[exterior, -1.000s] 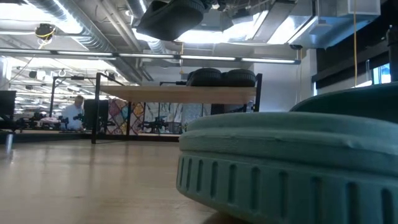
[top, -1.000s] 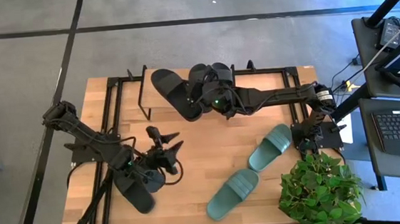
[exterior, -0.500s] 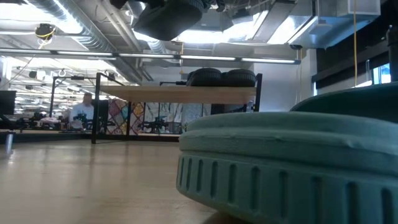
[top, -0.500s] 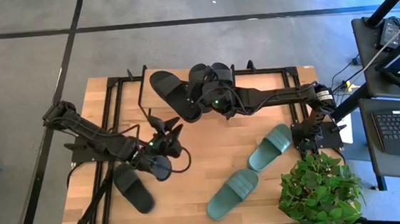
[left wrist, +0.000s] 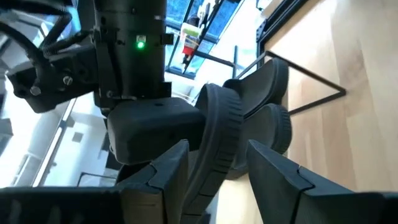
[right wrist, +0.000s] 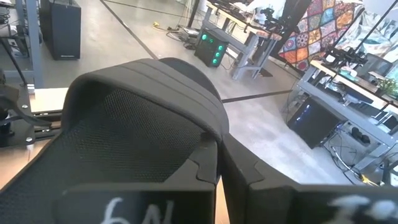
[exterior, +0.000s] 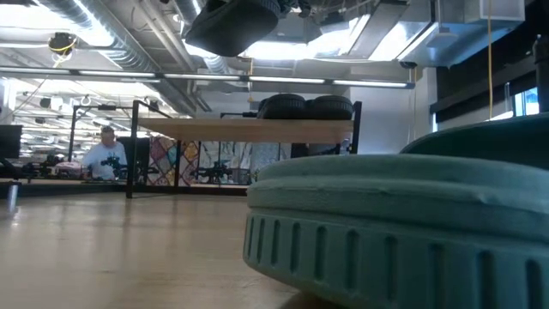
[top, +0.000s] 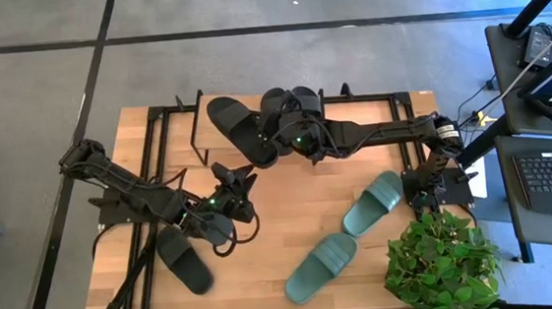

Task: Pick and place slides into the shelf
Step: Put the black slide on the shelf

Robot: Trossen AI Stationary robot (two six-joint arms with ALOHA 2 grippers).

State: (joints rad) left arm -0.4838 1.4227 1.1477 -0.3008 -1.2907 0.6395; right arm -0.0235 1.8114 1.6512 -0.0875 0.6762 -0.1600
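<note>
A light wooden table (top: 280, 208) stands on grey floor; a person (exterior: 107, 154) sits in the room behind. At twelve o'clock, the shelf (top: 362, 113) holds black slides (top: 303, 101). The right gripper (top: 273, 140) clenches another black slide (top: 236, 128) there. The left gripper (top: 236, 177), fingers parted and empty, hovers near centre. Two green slides (top: 374, 204) lie at four o'clock; one black one (top: 184, 260) at eight.

Overhead camera looks straight down; low camera sits at surface level, close behind a sage-green rubber slide (exterior: 403, 223); both show the plank-topped black-legged shelf (exterior: 249, 129).
</note>
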